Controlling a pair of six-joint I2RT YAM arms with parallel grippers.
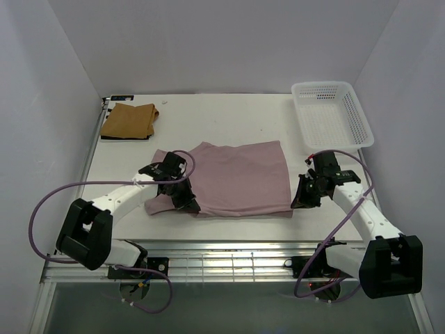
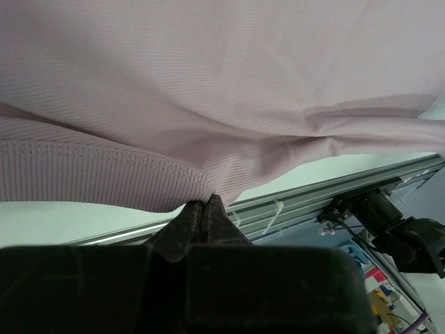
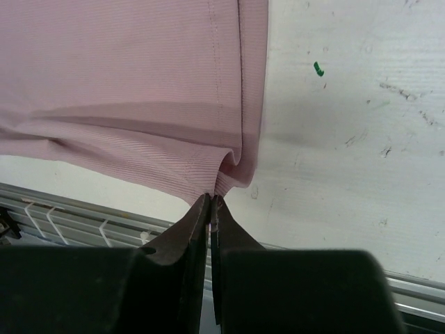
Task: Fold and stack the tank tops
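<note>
— Our left gripper [image 2: 207,203] clenches the near edge and our right gripper [image 3: 212,202] a corner of the pink top [image 1: 236,177], which lies flat, left of the basket [image 1: 332,115].
— We should lift both held points evenly, keeping that edge taut, so the fold lands straight.

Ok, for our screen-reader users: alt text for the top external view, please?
Two robot arms pinch the near edge of a pale pink tank top spread on a white table, the left gripper partway along that edge and the right gripper at its near-right corner. A folded tan-brown top lies at the far left, a white mesh basket at the far right.
</note>
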